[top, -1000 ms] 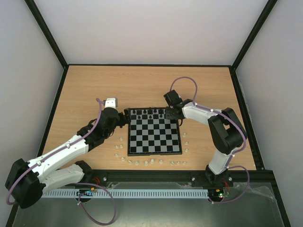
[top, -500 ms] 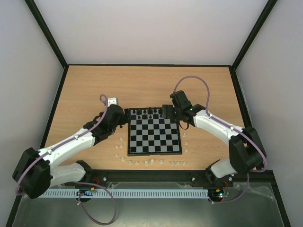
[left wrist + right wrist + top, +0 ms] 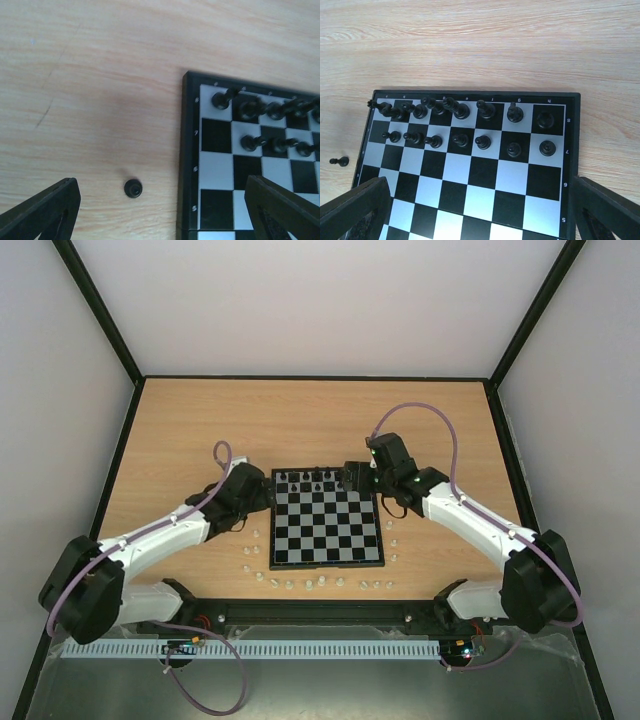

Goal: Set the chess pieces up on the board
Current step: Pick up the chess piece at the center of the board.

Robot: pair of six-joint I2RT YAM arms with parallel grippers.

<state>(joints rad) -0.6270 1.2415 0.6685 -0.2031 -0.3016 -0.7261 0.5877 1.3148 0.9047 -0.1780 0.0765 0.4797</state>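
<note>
The board (image 3: pixel 330 540) lies at the table's middle, and black chess pieces (image 3: pixel 318 480) fill its two far rows. My left gripper (image 3: pixel 262 497) hovers by the far left corner, open. In the left wrist view its fingers (image 3: pixel 42 212) straddle bare wood and the board's border (image 3: pixel 186 150), with one loose black piece (image 3: pixel 133 188) on the table between them. My right gripper (image 3: pixel 352 477) hangs open over the far right corner. Its wrist view shows both rows of pieces (image 3: pixel 461 111) on the board (image 3: pixel 485 172), nothing between the fingers (image 3: pixel 607 210), and the loose piece (image 3: pixel 340 161) off the left edge.
Small translucent white pieces stand on the wood along the board's near edge (image 3: pixel 310 584), to its left (image 3: pixel 250 550) and to its right (image 3: pixel 392 540). A black frame rims the table, and the arm bases sit at the near edge.
My left gripper has moved slightly toward the near edge, still by the board's far left corner. My right arm has swung its elbow outward and its gripper stays about where it was over the far rows.
</note>
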